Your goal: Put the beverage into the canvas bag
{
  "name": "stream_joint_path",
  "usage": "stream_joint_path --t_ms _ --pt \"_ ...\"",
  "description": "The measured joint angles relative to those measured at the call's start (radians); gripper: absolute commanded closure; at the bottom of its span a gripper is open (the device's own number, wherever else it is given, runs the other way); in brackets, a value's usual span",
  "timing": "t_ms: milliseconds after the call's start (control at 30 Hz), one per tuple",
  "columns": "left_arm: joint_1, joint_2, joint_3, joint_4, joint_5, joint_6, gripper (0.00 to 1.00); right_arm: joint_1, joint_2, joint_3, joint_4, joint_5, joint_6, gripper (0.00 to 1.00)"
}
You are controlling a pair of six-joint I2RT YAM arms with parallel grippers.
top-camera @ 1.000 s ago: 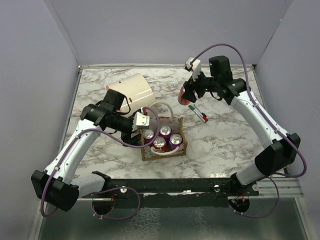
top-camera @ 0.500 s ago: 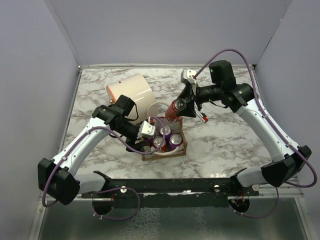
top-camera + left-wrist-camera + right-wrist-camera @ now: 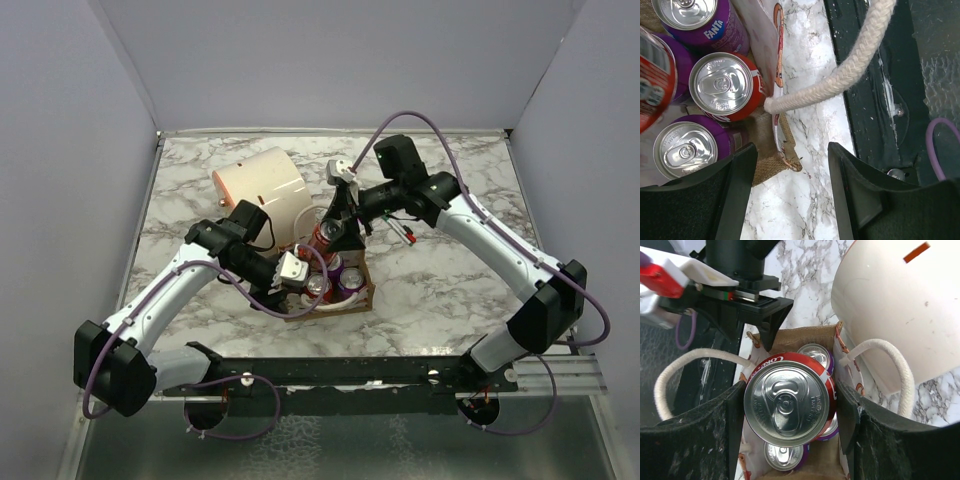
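Note:
The canvas bag (image 3: 352,298) stands near the table's front middle, tan inside, with several purple and red cans upright in it. My right gripper (image 3: 326,238) is shut on a red Coke can (image 3: 787,405) and holds it tilted just above the bag's open mouth (image 3: 790,337). My left gripper (image 3: 298,272) is open at the bag's left side. In the left wrist view its fingers (image 3: 735,200) straddle the bag's corner (image 3: 785,160) without touching it. A white rope handle (image 3: 840,75) arcs past, beside a red can (image 3: 727,85) and a Fanta can (image 3: 695,20).
A large cream cylinder (image 3: 265,185) lies on its side just behind and left of the bag, close to the back handle (image 3: 890,365). A red and green marker (image 3: 402,229) lies right of the bag. The black rail (image 3: 350,370) runs along the front edge.
My right gripper has carried the red can from the back right leftward and toward the front to just above the bag. My left gripper has shifted slightly along the bag's left side.

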Motion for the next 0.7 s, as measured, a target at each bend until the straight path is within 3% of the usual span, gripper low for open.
stream_joint_path --t_ms 700 --pt "0.014 -0.077 -0.035 -0.001 0.001 0.024 0.5 0.076 0.094 -0.045 0.144 -0.094 0.095 0.99"
